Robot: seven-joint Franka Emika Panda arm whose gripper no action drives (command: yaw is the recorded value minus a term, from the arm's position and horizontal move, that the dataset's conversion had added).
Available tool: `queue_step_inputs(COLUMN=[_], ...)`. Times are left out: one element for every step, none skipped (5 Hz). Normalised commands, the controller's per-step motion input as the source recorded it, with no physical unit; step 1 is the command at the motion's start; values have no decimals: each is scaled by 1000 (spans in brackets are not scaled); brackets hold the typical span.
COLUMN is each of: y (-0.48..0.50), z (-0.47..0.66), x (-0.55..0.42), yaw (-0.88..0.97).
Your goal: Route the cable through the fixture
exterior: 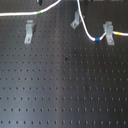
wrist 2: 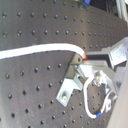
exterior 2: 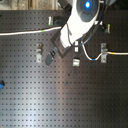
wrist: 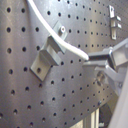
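Perforated black desk (exterior: 65,95) lies nearest in the first exterior view. Beyond it, the gripper (wrist 2: 85,59) is clamped on the white cable (wrist 2: 40,51), just beside a metal clip fixture (wrist 2: 70,85), as the second wrist view shows.
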Motion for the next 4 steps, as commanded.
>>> queue_step_inputs(y=[105,94,28,97], z=[416,444,378,237], x=[111,80,9,-117], yaw=[-657,-660,-548,-168])
